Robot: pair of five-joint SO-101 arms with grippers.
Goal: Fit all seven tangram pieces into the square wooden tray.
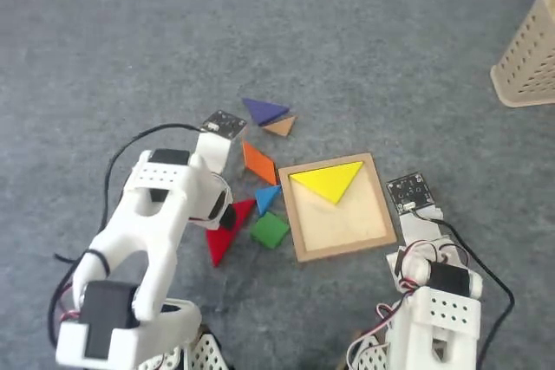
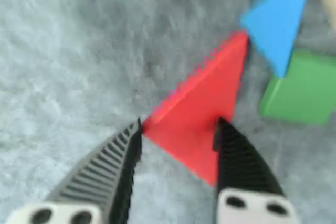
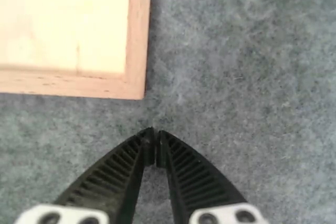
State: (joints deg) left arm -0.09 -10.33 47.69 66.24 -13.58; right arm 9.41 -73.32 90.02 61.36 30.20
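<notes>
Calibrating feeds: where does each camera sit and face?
High: fixed overhead, looking down on the tray and both arms.
Left wrist: on the left arm, facing down past the open left claw at the red triangle.
Right wrist: on the right arm, facing down past the shut right claw at the tray's corner.
Shared: high and left wrist both show the red triangle.

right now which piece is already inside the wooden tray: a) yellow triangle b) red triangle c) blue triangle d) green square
A: the yellow triangle lies inside the tray, against its far edge, while the red triangle, green square and blue triangle all lie outside it, off its left side.
</notes>
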